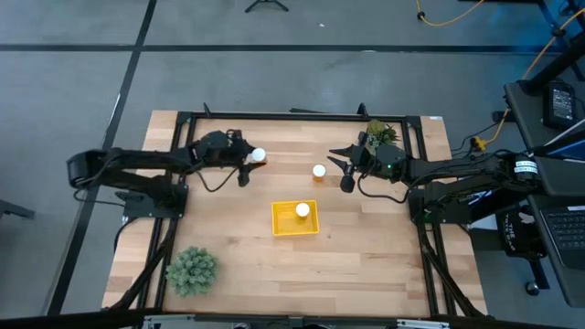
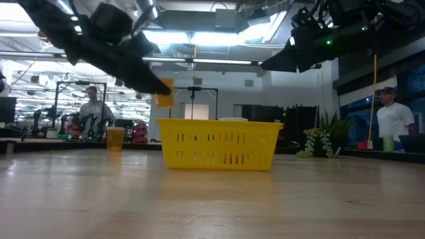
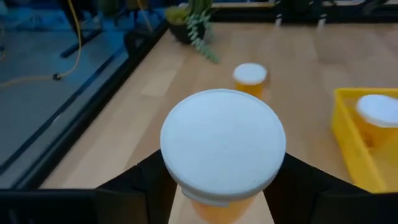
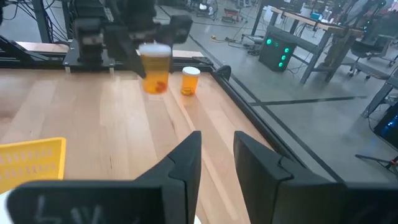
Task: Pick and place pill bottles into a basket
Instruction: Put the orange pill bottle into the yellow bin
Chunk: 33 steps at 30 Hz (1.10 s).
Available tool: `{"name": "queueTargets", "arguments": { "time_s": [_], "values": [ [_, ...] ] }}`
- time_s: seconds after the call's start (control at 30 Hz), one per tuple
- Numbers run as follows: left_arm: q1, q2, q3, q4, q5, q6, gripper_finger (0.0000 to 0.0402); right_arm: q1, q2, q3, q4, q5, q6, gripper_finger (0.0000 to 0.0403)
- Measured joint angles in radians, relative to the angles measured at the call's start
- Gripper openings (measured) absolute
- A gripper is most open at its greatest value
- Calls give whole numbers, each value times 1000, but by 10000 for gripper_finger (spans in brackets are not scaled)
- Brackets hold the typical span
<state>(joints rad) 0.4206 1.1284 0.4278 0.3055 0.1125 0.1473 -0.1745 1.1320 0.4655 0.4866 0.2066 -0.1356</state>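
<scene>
The basket (image 1: 295, 219) sits near the middle of the worktop (image 1: 366, 265), with one bottle (image 1: 303, 211) inside it. From the basket, a second bottle (image 1: 319, 171) stands at 1 o'clock, a third (image 1: 258, 155) is up at 11 o'clock, and a plant (image 1: 192, 270) lies at 8 o'clock.
</scene>
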Motion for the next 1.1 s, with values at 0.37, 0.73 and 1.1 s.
{"name": "queueTargets", "arguments": {
  "time_s": [0.37,0.73,1.1],
  "values": [
    [-39,-191,0,-168,171,-3,200,0,0,0,-5,0,-2,99],
    [-167,-148,0,-94,149,-15,200,0,0,0,-5,0,-4,99],
    [-317,9,0,99,26,-84,200,0,0,0,-5,0,0,99]
  ]
}}
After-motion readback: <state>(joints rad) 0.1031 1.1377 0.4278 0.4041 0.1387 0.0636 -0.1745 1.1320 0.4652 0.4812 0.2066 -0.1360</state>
